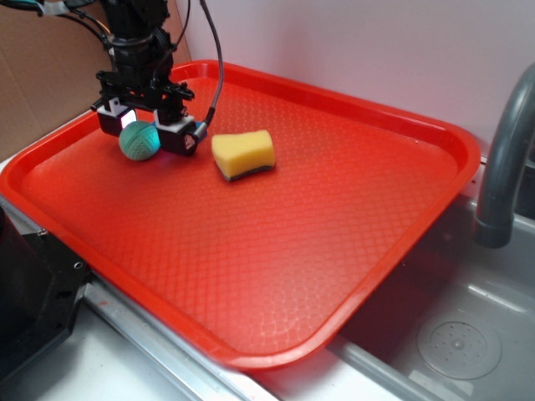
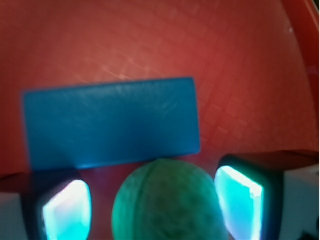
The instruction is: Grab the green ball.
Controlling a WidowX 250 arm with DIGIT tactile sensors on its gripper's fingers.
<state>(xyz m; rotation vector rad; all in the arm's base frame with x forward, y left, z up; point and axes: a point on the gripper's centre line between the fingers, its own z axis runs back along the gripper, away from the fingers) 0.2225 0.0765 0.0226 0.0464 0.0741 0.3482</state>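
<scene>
- Green ball sitting on the red tray, toward its far left corner, directly between the two fingers of the pincer.
- In the wrist view, ball centred low in the gap, one glowing pad on one side and the other pad on the opposite side, a sliver of red tray visible between ball and the left pad only.
- No reach sideways needed by this reading: ball already in line with the closing path, round, so no long axis to match.
- Pincer open a little wider than the ball, holding nothing; pads close beside the ball, apparently not pressing it yet, though blur leaves contact on either side unsure.
- Fingertips low, seemingly down near the tray surface at about the ball's height.
- Next move likely a plain squeeze; risk of the ball rolling forward out of the gap if one pad meets it first.
- Flat blue block lying on the tray just beyond the ball, clear of both pads.
- Yellow sponge on the tray beside the pincer, apart from the ball.
</scene>
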